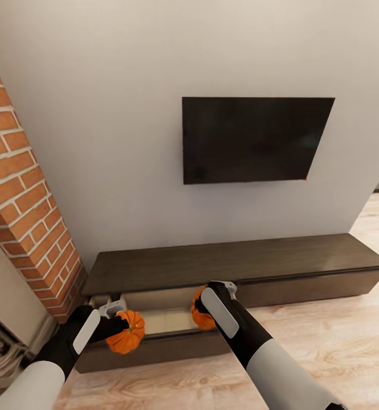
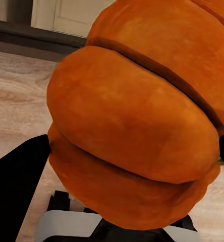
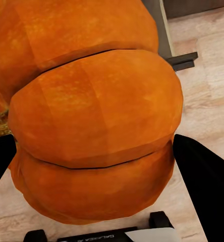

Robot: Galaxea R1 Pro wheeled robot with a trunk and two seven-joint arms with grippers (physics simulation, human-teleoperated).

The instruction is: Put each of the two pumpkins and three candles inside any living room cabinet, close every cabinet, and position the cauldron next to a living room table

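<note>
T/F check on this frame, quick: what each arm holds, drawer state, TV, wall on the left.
1. Each gripper holds a pumpkin. True: the left gripper is shut on the left pumpkin, the right gripper on the right pumpkin.
2. Both cabinet drawers are shut. False: the left drawer is pulled open, showing its pale inside; the right drawer front is flush.
3. The TV stands on the cabinet top. False: it hangs on the wall above the cabinet.
4. A brick column stands left of the cabinet. True.
5. A candle lies in the open drawer. False: none shows there.
</note>
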